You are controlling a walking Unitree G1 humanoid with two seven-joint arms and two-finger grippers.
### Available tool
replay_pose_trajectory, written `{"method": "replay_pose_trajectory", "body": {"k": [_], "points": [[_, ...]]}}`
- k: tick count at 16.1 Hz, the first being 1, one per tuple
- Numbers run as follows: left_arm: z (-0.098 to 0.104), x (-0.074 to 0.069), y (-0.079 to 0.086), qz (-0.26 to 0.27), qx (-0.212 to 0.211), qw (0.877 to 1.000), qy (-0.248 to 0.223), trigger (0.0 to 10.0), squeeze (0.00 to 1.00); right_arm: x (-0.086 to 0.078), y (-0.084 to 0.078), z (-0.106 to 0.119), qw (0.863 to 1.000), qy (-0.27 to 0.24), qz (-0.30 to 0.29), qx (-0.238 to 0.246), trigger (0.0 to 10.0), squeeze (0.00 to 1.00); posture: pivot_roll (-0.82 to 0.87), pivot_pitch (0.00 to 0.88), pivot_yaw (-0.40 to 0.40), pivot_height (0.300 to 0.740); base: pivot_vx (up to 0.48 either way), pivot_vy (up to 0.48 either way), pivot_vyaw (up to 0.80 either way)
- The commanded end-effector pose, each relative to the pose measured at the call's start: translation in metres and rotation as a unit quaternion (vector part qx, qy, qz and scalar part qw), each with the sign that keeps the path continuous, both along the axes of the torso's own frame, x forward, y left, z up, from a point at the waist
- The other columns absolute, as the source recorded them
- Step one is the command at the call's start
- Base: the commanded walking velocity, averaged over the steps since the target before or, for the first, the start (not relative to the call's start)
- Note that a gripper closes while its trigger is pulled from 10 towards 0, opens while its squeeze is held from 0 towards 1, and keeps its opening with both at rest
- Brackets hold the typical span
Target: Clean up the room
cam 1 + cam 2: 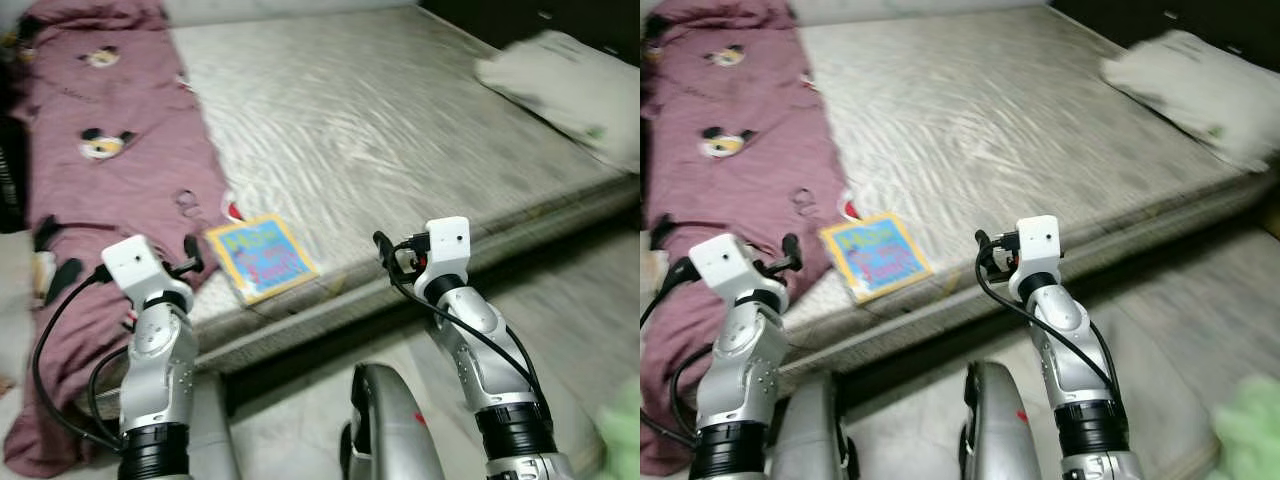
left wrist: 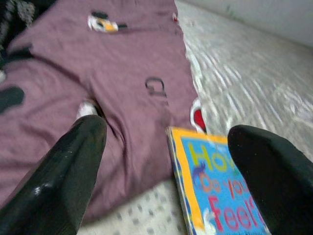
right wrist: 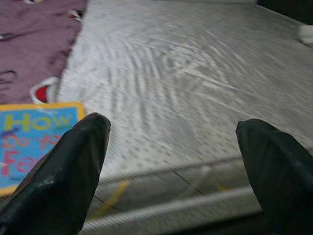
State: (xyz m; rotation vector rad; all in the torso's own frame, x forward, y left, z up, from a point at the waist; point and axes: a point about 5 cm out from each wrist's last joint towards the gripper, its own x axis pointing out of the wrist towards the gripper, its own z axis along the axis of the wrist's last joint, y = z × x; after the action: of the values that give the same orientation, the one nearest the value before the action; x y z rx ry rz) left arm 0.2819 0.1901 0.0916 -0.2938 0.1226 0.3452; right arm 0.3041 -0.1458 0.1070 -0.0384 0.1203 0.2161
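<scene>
Scene: a bare grey bed (image 1: 400, 120) fills the view, with a maroon blanket (image 1: 110, 150) draped down its left side and over the near edge.
Book: a bright blue and yellow book (image 1: 262, 258) lies flat at the near edge of the bed, its left corner touching the blanket hem.
Pillow: a pale pillow (image 1: 570, 85) sits at the far right corner, blurred, well apart from the book.
Left gripper: left gripper (image 2: 171, 161) hovers over the blanket edge just left of the book, fingers (image 2: 63, 181) spread wide, holding nothing.
Right gripper: right gripper (image 3: 171, 161) hangs off the near edge of the bed, right of the book, fingers (image 3: 54, 176) spread wide, empty.
Step in hand: looks like lining up on the book, and the left gripper is closer.
How to do it well: shift right so the fingers straddle one book edge, not the blanket; the overhanging near corner is likely the easiest bite.
Watch out: a flat book gives little to grip, so sliding it further off the edge may help; catching blanket cloth would drag it along.
</scene>
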Motion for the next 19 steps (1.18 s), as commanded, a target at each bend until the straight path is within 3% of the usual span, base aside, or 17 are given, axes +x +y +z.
{"method": "replay_pose_trajectory", "body": {"k": [1,4,6,10,15,19], "points": [[-0.004,0.000,0.001,0.008,-0.009,1.000,0.005,10.0,0.00,0.000,-0.008,0.006,1.000,-0.007,-0.005,-0.004,10.0,0.00,-0.11,0.088,-0.062,0.576,0.000,0.000,0.00],[-0.008,0.009,0.009,0.027,-0.028,0.999,0.016,10.0,0.00,0.000,-0.010,0.007,1.000,-0.007,-0.002,0.002,10.0,0.00,-0.12,0.090,-0.072,0.576,0.000,0.000,0.00],[-0.008,0.018,0.015,0.039,-0.036,0.998,0.018,10.0,0.00,-0.003,-0.010,0.012,1.000,-0.017,0.012,0.009,10.0,0.00,-0.14,0.087,-0.076,0.546,0.000,0.000,0.00],[-0.014,0.025,0.020,0.049,-0.044,0.998,0.025,10.0,0.00,-0.007,-0.027,0.010,1.000,-0.007,-0.007,-0.020,10.0,0.00,-0.17,0.087,-0.075,0.531,0.000,0.000,0.00],[-0.021,0.039,0.010,0.012,-0.060,0.997,0.047,10.0,0.00,-0.010,-0.031,0.012,1.000,-0.006,-0.006,-0.026,10.0,0.00,-0.19,0.087,-0.079,0.526,0.000,0.000,0.00],[-0.016,0.047,0.005,-0.008,-0.043,0.998,0.037,10.0,0.00,-0.012,-0.033,0.012,1.000,-0.003,-0.007,-0.027,10.0,0.00,-0.19,0.091,-0.075,0.501,0.000,0.000,0.00]]}}
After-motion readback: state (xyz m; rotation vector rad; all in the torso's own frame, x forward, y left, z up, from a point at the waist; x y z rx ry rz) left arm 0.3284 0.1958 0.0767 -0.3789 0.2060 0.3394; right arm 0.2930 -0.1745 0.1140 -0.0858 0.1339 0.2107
